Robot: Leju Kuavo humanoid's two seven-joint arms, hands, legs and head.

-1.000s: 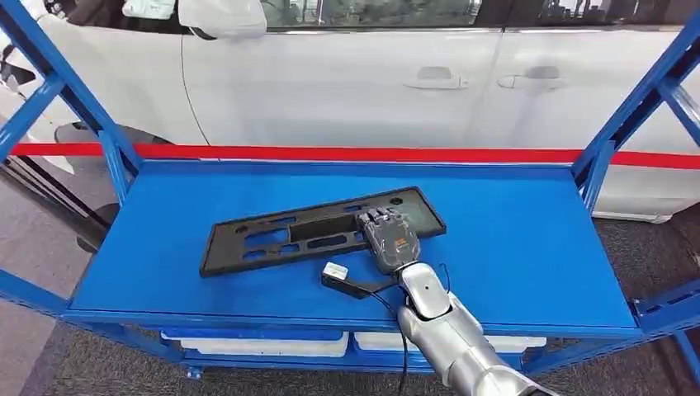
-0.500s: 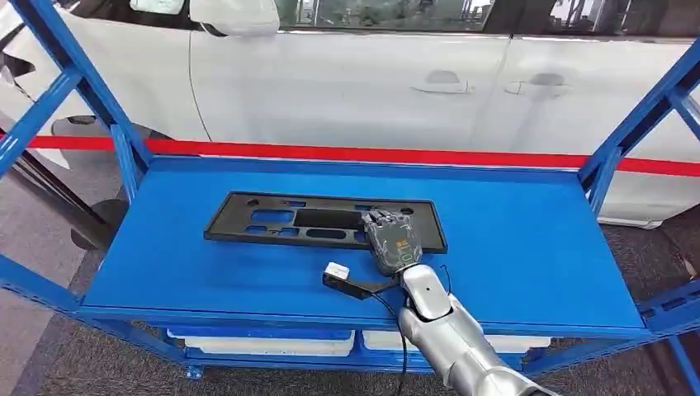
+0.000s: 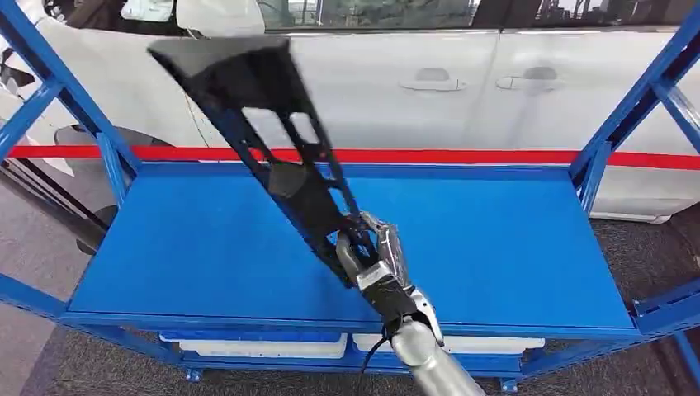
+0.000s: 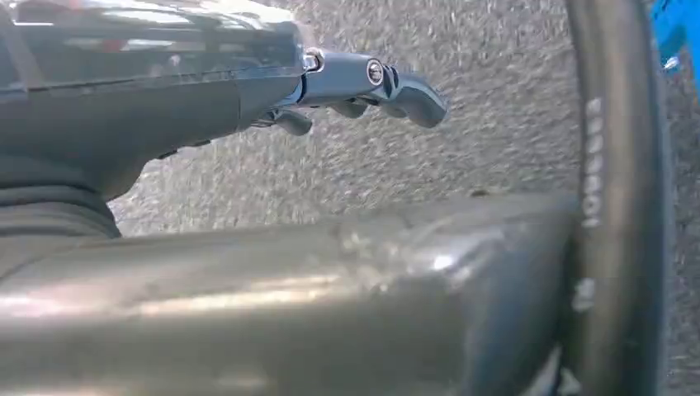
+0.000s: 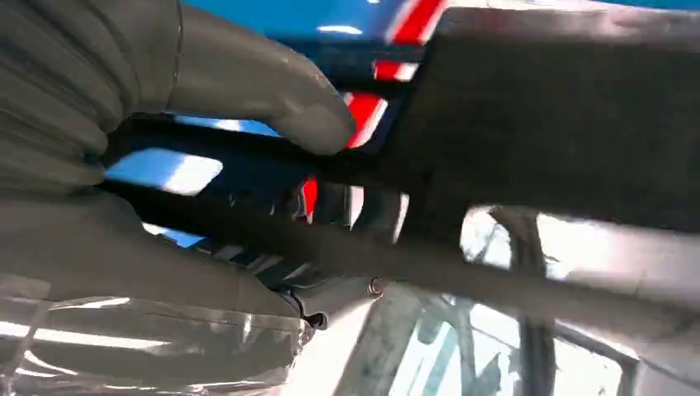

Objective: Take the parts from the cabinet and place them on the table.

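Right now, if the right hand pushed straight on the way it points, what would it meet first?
Probably nothing near: the right hand points up over the shelf toward the car. The panel it holds leads; depth unclear.

This looks like a car workshop or assembly floor. A blue steel shelf rack (image 3: 206, 239) stands on grey carpet beside a white car (image 3: 371, 82), with a red barrier tape (image 3: 462, 155) stretched between them.

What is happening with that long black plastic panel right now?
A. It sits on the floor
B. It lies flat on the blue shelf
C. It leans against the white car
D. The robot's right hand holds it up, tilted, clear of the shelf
D: the right hand grips the lower end of the black panel, which slants up toward the upper left above the blue shelf.
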